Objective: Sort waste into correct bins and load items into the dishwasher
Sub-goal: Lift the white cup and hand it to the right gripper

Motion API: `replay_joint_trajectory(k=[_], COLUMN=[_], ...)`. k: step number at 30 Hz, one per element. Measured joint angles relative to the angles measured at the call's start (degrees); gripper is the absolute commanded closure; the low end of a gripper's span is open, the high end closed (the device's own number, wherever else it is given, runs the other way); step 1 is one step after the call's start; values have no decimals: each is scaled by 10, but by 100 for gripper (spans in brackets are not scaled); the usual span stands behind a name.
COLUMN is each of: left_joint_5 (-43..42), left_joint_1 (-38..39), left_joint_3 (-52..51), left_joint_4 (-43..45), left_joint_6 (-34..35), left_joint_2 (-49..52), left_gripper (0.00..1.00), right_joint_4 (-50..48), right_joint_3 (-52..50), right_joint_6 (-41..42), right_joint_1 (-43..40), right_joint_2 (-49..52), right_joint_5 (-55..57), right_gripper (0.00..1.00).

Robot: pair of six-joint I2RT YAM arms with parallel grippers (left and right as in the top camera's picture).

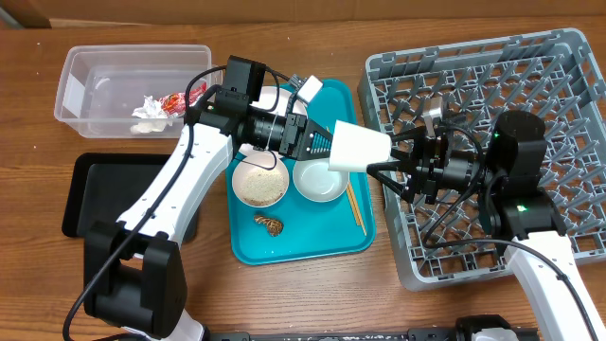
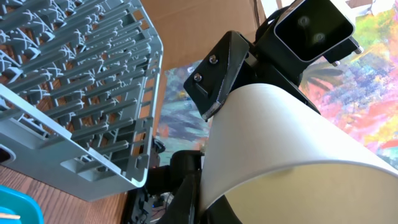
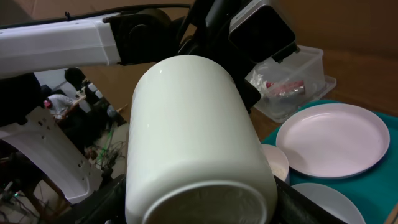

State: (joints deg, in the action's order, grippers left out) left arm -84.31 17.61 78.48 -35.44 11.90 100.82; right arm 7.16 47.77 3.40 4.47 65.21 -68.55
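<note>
A small white cup (image 1: 358, 149) hangs on its side in the air between the teal tray and the grey dish rack (image 1: 568, 57). My left gripper (image 1: 327, 144) is shut on its rim, one finger inside (image 2: 211, 199). My right gripper (image 1: 383, 153) has a finger on each side of the cup's base (image 3: 199, 205). The cup fills both wrist views (image 2: 280, 137) (image 3: 193, 124). The clear tub (image 1: 76, 76) holds a red-and-white wrapper (image 1: 173, 102) and a white tissue wad (image 1: 149, 109). The black tray (image 1: 95, 185) lies at the left.
The teal tray (image 1: 312, 246) carries a bowl of rice (image 1: 259, 184), a white bowl (image 1: 320, 180), chopsticks (image 1: 353, 204), a brown scrap (image 1: 269, 224) and a pale plate (image 3: 333, 140) partly under my left arm. The rack is empty.
</note>
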Motion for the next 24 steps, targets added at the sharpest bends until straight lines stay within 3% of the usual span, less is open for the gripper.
replay_joint_trajectory(k=[10,15,21,23,24], left_joint_5=[5,6,7,11,18], left_joint_1=[12,12,12,12,12], left_joint_3=[0,0,0,0,0], left_joint_4=[1,1,1,1,2], left_joint_6=[1,0,0,0,1], left_joint_2=[0,0,0,0,0], left_gripper=[96,96,95,60,48], right_joint_4=[-20,-21,-15,-7,-1], right_joint_3=[0,0,0,0,0], right_joint_6=[0,0,0,0,0], right_joint_1=[0,0,0,-1,-1], right_joint_2=[1,1,0,0,0], right_joint_5=[0,-2,-3,-2,-2], right_gripper=[28,39,41,41,42])
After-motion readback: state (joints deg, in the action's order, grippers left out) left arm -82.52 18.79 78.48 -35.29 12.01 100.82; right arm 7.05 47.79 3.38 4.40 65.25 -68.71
